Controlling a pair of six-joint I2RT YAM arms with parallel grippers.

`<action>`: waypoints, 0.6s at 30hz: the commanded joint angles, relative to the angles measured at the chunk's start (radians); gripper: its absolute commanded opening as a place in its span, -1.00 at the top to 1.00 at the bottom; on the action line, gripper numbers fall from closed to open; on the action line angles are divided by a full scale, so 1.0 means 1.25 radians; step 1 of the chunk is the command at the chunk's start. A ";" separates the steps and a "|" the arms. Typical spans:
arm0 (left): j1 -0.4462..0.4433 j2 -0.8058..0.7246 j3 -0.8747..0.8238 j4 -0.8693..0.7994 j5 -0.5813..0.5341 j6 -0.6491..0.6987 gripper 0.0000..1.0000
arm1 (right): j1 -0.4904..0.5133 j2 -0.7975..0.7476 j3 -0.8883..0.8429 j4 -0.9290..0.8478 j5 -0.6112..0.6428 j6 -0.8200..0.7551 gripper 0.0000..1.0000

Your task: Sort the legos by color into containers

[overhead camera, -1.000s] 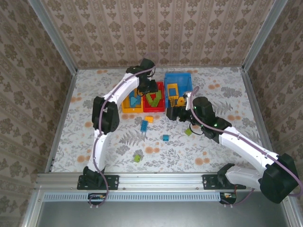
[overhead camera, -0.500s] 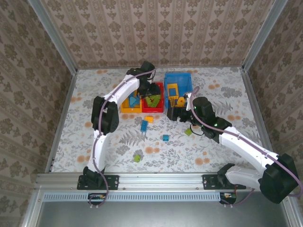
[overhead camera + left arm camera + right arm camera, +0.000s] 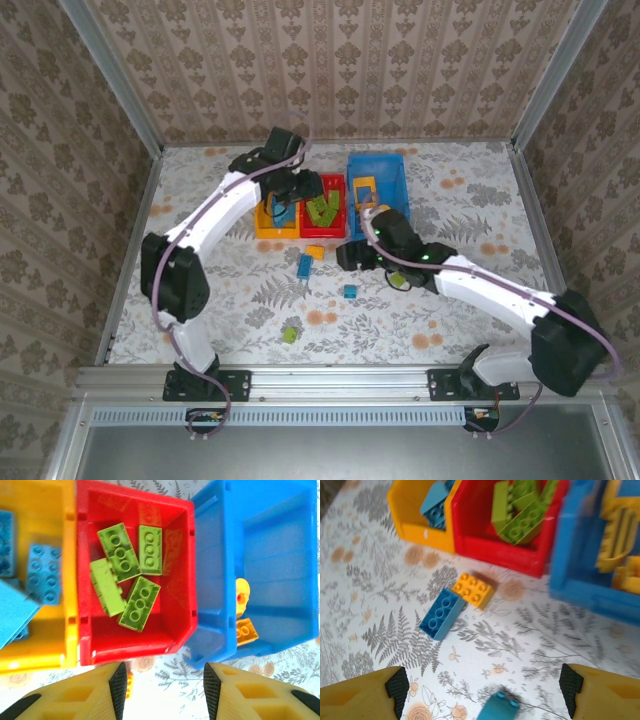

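Looking at the left wrist cam first: the three bins sit side by side, touching. The yellow bin (image 3: 40,650) is on the left of the frame, the red bin (image 3: 172,555) is in the middle and the bigger blue bin (image 3: 275,555) is on the right. Four green bricks (image 3: 125,575) lie piled in the red one, some blue bricks (image 3: 44,572) are in the yellow one, and a couple of yellow pieces (image 3: 242,597) sit against the left wall of the blue one.

The left gripper (image 3: 164,682) shows at the bottom edge, over the table just below the red bin. Its jaws are parted with nothing between them.

In the right wrist cam the right gripper (image 3: 482,690) is spread really wide, one finger in each bottom corner, and it isn't holding anything. A teal brick (image 3: 499,705) lies blurry on the table at the bottom edge, between the two fingers in the frame. Further up, left of center, an orange brick (image 3: 474,590) and a blue brick (image 3: 441,614) lie right next to each other, just below the red and yellow bins.

From the top cam, two more loose ones are on the floral table (image 3: 450,330). One green brick (image 3: 289,334) sits in the lower middle, well apart from the bins. Another green one (image 3: 398,280) is tucked right beside the right arm.
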 commanded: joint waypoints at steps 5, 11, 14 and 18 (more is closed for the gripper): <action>0.007 -0.270 -0.288 0.055 -0.075 0.025 0.00 | 0.062 0.223 0.189 -0.062 0.150 0.105 -0.66; 0.017 -0.514 -0.498 0.095 -0.092 0.060 -0.21 | 0.114 0.401 0.354 -0.153 0.230 0.244 -0.67; 0.023 -0.618 -0.570 0.093 -0.088 0.073 -0.33 | 0.130 0.463 0.423 -0.195 0.265 0.280 -0.67; 0.041 -0.697 -0.614 0.048 -0.077 0.073 -0.36 | 0.131 0.533 0.494 -0.248 0.287 0.331 -0.66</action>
